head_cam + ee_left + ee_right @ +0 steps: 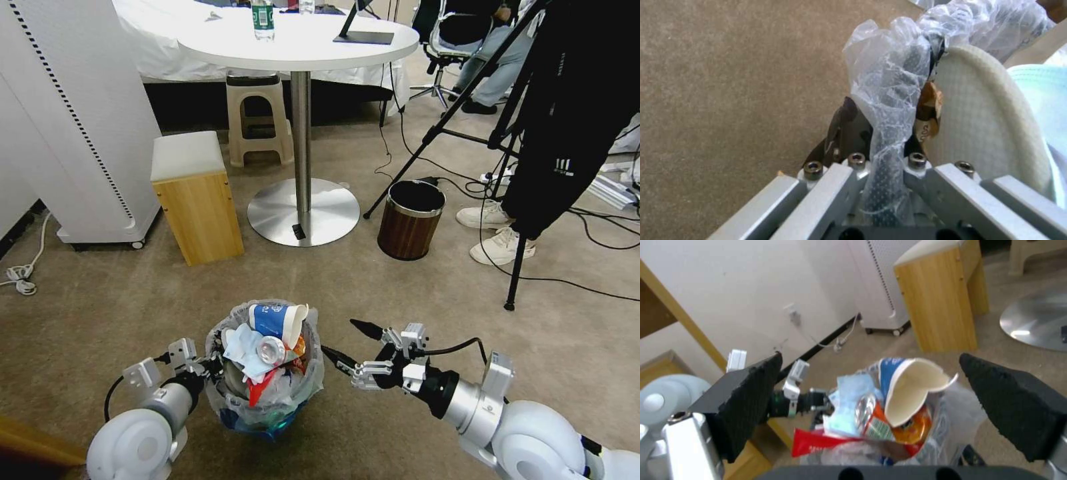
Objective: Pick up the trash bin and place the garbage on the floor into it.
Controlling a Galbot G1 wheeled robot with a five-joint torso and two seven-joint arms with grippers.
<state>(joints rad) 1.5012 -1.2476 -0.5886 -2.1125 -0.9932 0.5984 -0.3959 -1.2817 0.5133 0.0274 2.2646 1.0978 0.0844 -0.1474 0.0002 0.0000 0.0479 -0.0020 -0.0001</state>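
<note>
The trash bin [267, 415], black mesh lined with a clear bag, stands low in the middle of the head view, heaped with garbage: a blue-white paper cup [275, 319], a light-blue mask [241, 350], a crushed can [272, 348] and a red wrapper [261, 390]. My left gripper [212, 367] is shut on the bin's left rim; the left wrist view shows its fingers [842, 123] pinching the bagged rim [889, 110] beside a white slipper [978, 126]. My right gripper [338, 335] hangs open just right of the bin, apart from it. Its pads [751, 400] frame the paper cup [911, 386].
A brown wood-grain bin [411, 219] stands ahead on the right, by tripod legs [513, 267] and a person's white shoes [497, 230]. A round table's metal base [303, 212] and a wooden box stool [195, 193] lie ahead. A white appliance [80, 120] fills the far left.
</note>
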